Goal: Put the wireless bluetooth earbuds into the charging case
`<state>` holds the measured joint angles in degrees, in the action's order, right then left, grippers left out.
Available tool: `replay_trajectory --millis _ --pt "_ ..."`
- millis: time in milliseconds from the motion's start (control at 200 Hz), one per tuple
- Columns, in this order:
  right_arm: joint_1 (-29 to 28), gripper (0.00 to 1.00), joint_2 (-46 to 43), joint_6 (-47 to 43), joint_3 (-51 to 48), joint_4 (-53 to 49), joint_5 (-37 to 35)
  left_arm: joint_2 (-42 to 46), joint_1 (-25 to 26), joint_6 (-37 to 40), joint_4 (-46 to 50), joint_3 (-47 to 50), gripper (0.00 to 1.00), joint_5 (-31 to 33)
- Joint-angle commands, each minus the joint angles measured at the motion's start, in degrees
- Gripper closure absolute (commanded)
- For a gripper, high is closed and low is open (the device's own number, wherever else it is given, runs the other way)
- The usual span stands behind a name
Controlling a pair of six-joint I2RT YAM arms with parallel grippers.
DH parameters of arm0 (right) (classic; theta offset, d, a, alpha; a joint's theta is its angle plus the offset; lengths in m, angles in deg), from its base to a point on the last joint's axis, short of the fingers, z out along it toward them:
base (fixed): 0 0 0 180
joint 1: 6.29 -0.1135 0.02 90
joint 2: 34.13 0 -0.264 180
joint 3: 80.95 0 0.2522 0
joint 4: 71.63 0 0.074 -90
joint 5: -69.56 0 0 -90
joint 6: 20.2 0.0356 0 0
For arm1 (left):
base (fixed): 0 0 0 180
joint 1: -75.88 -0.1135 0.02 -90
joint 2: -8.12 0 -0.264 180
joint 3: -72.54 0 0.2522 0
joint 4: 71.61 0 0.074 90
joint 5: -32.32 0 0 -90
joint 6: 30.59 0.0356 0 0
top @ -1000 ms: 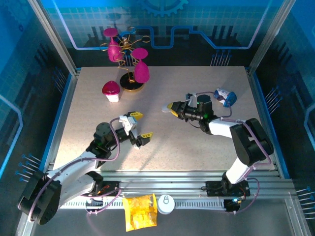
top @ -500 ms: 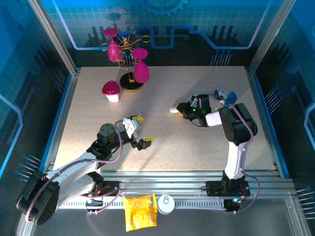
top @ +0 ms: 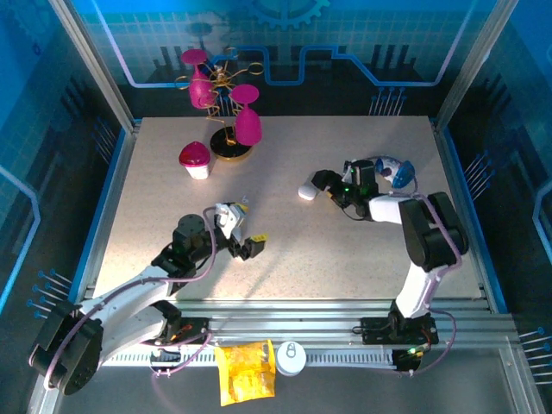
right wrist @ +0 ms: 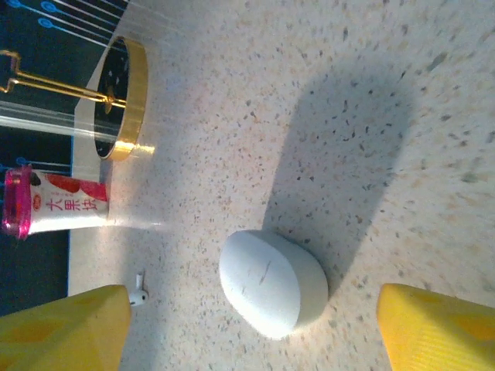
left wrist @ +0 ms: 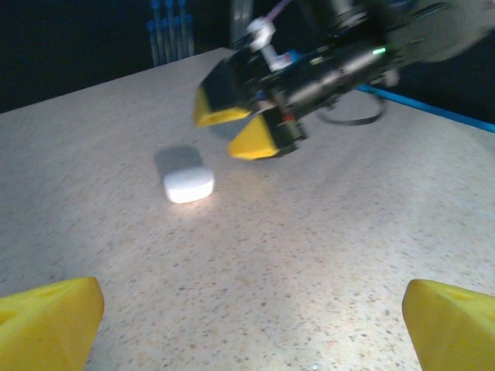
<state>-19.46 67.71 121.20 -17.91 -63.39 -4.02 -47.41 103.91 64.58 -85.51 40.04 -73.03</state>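
We see left fingers [left wrist: 46,321] and right fingers [right wrist: 62,328] spread — case [right wrist: 273,282] slantwise before the right; earbud [right wrist: 138,297] nearby, stem up-frame.

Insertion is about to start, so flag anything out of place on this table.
One tiny glossy white earbud lies loose on the speckled tabletop, apart from the white pill-shaped case, which looks closed. A crumpled yellow packet sits off the tabletop, past its near edge. Nothing looks spilled or broken.
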Motion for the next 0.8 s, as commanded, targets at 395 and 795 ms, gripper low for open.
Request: replay_trajectory --millis 395,795 --pt "-11.23 0.02 -23.10 -27.28 -6.23 -16.01 -15.15 -8.09 3.42 -27.33 42.75 -18.13 0.01 34.37" --pt "-13.21 0.03 -25.79 -27.15 -7.68 -17.35 -15.62 -23.96 3.56 -38.33 47.27 -23.96 0.03 36.23"
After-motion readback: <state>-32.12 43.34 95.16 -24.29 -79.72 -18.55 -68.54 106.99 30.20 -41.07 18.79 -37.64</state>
